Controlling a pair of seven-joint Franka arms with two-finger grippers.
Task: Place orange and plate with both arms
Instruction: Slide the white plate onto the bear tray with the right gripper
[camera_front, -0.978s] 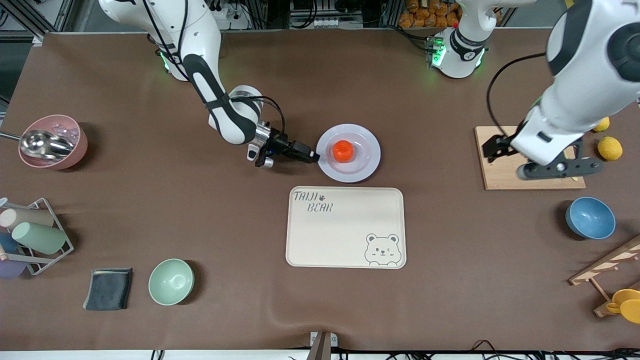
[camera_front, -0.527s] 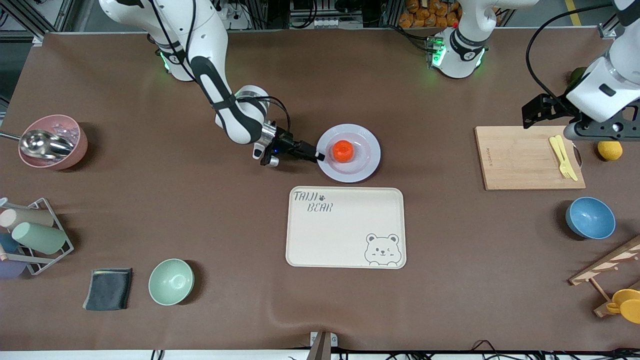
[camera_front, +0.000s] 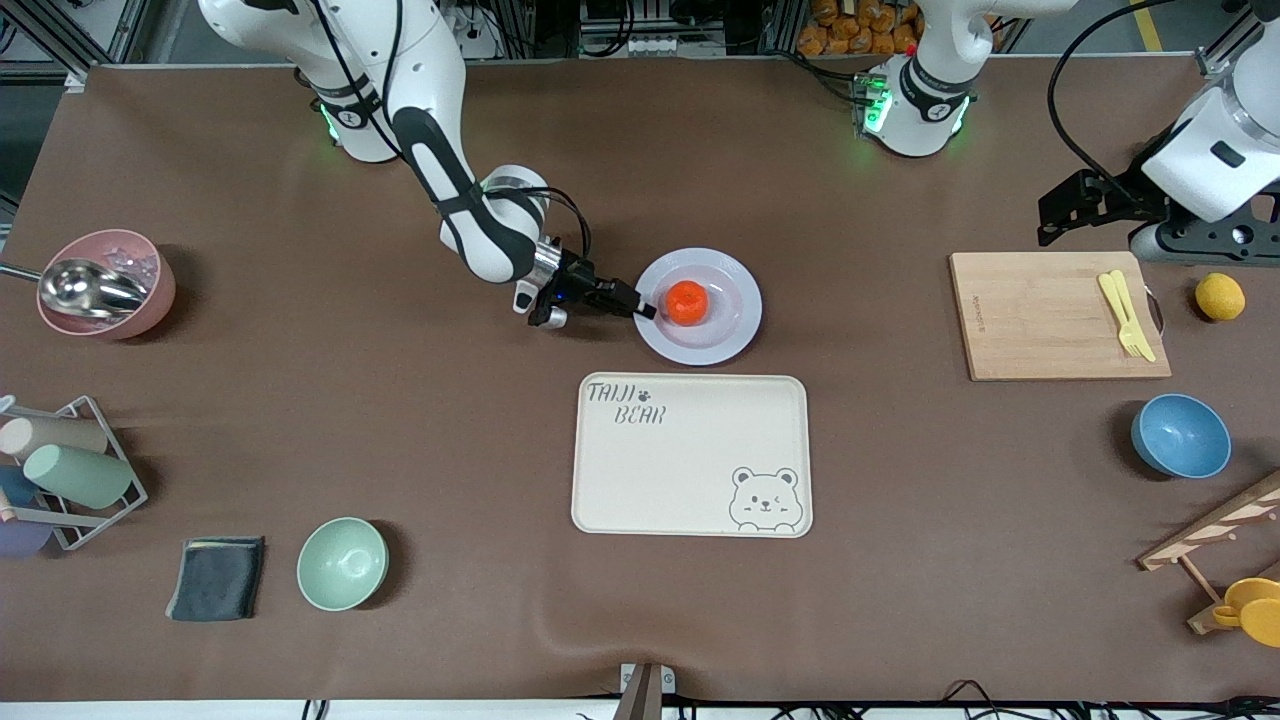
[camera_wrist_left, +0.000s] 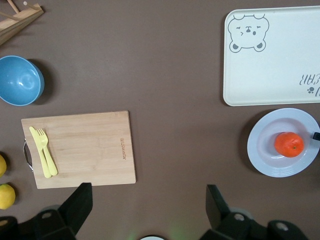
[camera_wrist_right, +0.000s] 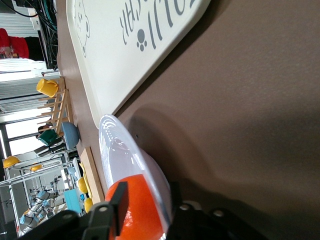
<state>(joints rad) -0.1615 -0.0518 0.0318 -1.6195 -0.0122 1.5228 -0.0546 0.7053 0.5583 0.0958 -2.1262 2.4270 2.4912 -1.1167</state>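
The orange (camera_front: 686, 302) lies in the middle of the pale plate (camera_front: 735, 330), which rests on the table just farther from the front camera than the bear tray (camera_front: 690, 455). My right gripper (camera_front: 645, 310) is low at the plate's rim on the right arm's side. In the right wrist view its open fingers (camera_wrist_right: 119, 200) straddle the rim (camera_wrist_right: 117, 145), one over the plate close to the orange (camera_wrist_right: 137, 212), one under the rim. My left gripper (camera_front: 1205, 243) hangs open and empty over the table beside the cutting board (camera_front: 1040, 315); its view shows both spread fingers (camera_wrist_left: 80, 202).
A yellow fork (camera_front: 1125, 312) lies on the cutting board, with a lemon (camera_front: 1220, 296) and a blue bowl (camera_front: 1180, 435) nearby. A green bowl (camera_front: 342, 563), a dark cloth (camera_front: 217, 577), a cup rack (camera_front: 70, 470) and a pink bowl with a scoop (camera_front: 105, 285) are toward the right arm's end.
My right gripper has slid toward the plate until its fingers straddle the rim. My left gripper has left the cutting board and risen toward the left arm's end of the table.
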